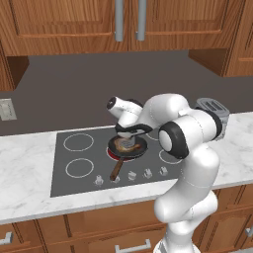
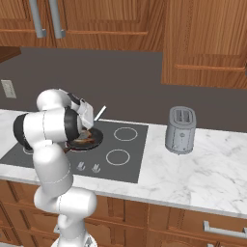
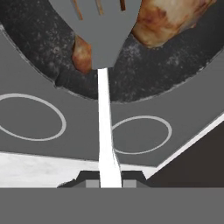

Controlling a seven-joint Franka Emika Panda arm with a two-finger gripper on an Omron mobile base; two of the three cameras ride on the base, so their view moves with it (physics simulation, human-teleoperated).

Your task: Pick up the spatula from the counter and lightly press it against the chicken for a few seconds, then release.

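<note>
Closest to your hand camera, the gripper (image 3: 109, 183) is clenched on the white handle of the spatula (image 3: 103, 131); its two dark tips pinch the handle from either side with no gap between; so you can count the pickup as done, since the tool is off the counter and carried in the hand. Follow the handle away from you and its grey slotted blade lies over the pan (image 3: 35, 39), covering part of the chicken (image 3: 170, 22); one browned bit peeks out at the blade's near left edge, and the larger part sits to its right. In the left base view the hand hangs low over the pan on the cooktop (image 1: 64, 183), tilted down toward the meat; in the right base view the handle sticks up and out of the hand. You look to be at the pressing step; whether the blade truly bears on the chicken or floats just above it, you cannot tell from these angles. Left for you: keep light pressure for a few seconds; then release.
</note>
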